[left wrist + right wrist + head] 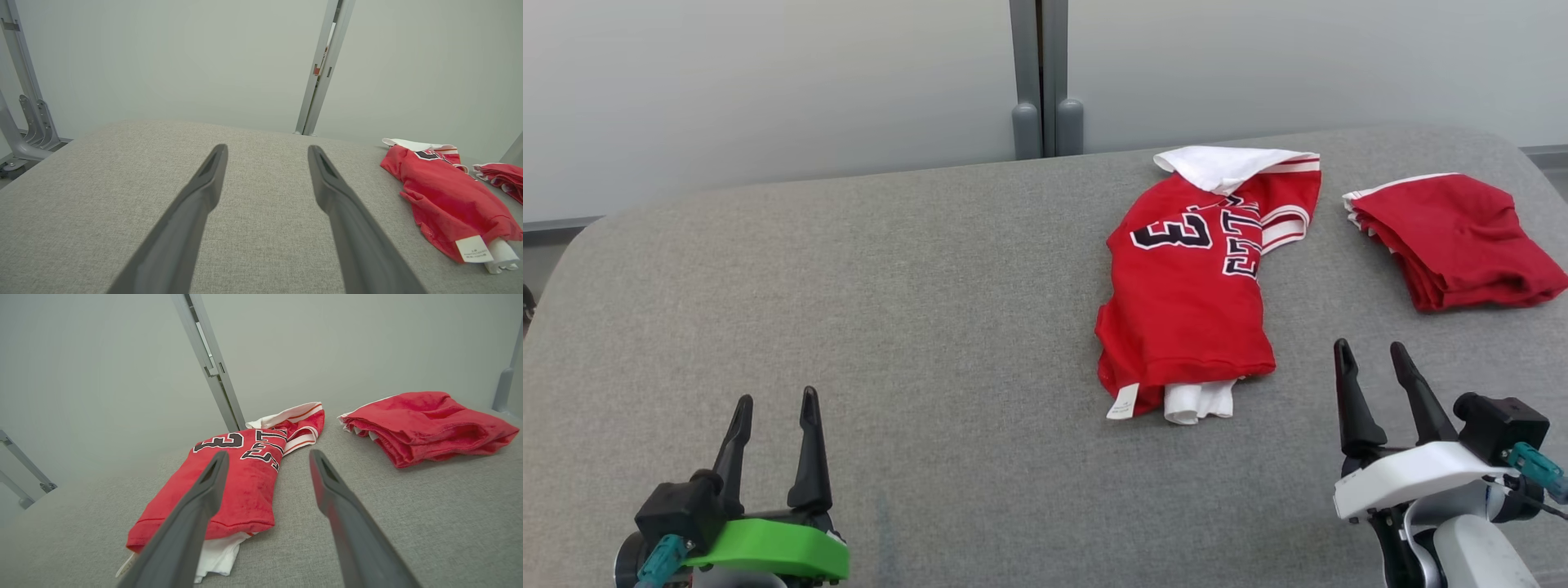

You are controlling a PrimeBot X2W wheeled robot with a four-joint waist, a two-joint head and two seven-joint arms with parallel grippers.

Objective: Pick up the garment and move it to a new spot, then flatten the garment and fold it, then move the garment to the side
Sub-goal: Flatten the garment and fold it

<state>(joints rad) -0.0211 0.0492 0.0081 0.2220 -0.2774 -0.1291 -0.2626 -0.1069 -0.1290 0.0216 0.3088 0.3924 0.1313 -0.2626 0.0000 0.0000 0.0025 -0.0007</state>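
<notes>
Two red garments lie on the grey table [849, 269], both right of centre.

Jersey [1188, 302]: folded lengthwise into a long bundle running near to far. A black "3" with a white outline is readable on top toward the far end. Beside it are black block letters cut off by the fold, so I can't read the word. A white tag [1123, 402] sticks out at the near left corner, its print too small to read. White fabric pokes out at the near end, a white flap lies over the far end, and there is white-and-red striped trim on the far right edge.

Red stack [1454, 241]: folded, with white trim at its left edge. It sits right of the jersey, apart from it.

Left gripper [777, 394]: near left, fingers spread, holding nothing, over bare table, well apart from the jersey.

Right gripper [1368, 345]: near right, fingers spread, empty, just on the near side of the gap between jersey and stack, touching neither.

A grey post [1041, 82] stands behind the table's far edge.
</notes>
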